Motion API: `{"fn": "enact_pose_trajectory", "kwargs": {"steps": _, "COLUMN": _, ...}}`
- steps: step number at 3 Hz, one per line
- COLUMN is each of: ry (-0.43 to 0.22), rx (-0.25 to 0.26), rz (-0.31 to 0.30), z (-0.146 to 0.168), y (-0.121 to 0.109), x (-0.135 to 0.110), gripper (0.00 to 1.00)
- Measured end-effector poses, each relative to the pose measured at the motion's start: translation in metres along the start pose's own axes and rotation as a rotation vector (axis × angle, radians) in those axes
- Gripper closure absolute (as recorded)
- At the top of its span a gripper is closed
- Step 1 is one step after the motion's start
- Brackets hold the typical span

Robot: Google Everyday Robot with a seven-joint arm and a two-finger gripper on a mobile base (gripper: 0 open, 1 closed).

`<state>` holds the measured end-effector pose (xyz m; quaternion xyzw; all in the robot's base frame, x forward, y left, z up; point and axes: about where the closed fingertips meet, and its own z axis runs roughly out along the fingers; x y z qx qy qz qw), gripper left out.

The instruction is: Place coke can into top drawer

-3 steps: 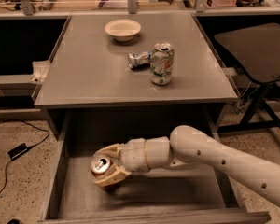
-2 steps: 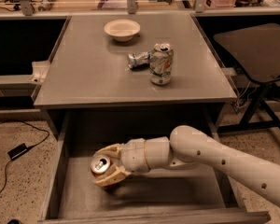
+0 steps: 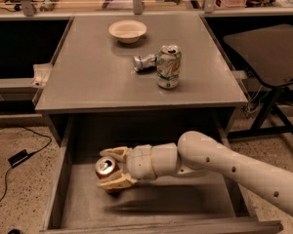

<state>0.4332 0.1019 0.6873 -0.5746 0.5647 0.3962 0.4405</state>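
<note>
The red aluminium coke can with the silver top (image 3: 106, 167) sits inside the wide, shallow grey metal top drawer (image 3: 57, 184), towards its left half, between the open jaws of the cream 2-finger gripper (image 3: 108, 168) at the end of the white arm that reaches in from the right. The jaws are open around the can's body, 1 finger on the far side and 1 on the near side, with the silver top turned up towards the camera. I cannot tell whether the can's base touches the drawer bottom or hangs just above it; a dark shadow lies under it. An aluminium can like this is probably light, with thin walls that dent under a hard squeeze and a smooth, somewhat slippery painted skin, so a mid-body hold across its width looks the sensible place to grip, with moderate pressure only. The drawer bottom is flat bare metal with low side walls, so the can should stand steadily if it is left upright, and may roll if it tips. Above the drawer, the grey tabletop (image 3: 88, 77) carries a round white bowl (image 3: 128, 31) near the back, an upright white-green can (image 3: 168, 66) and a crushed silver can (image 3: 145, 62) just beside it. A dark seat on a black frame (image 3: 266, 52) stands to the right, and a black cable (image 3: 17, 160) runs across the speckled floor (image 3: 24, 199) at the left.
</note>
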Motion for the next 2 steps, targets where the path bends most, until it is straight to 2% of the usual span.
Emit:
{"fn": "enact_pose_trajectory", "kwargs": {"steps": 1, "ry": 0.0, "rx": 0.0, "rz": 0.0, "z": 0.0, "y": 0.0, "x": 0.0, "gripper": 0.0}}
{"fn": "enact_pose_trajectory", "kwargs": {"steps": 2, "ry": 0.0, "rx": 0.0, "rz": 0.0, "z": 0.0, "y": 0.0, "x": 0.0, "gripper": 0.0}}
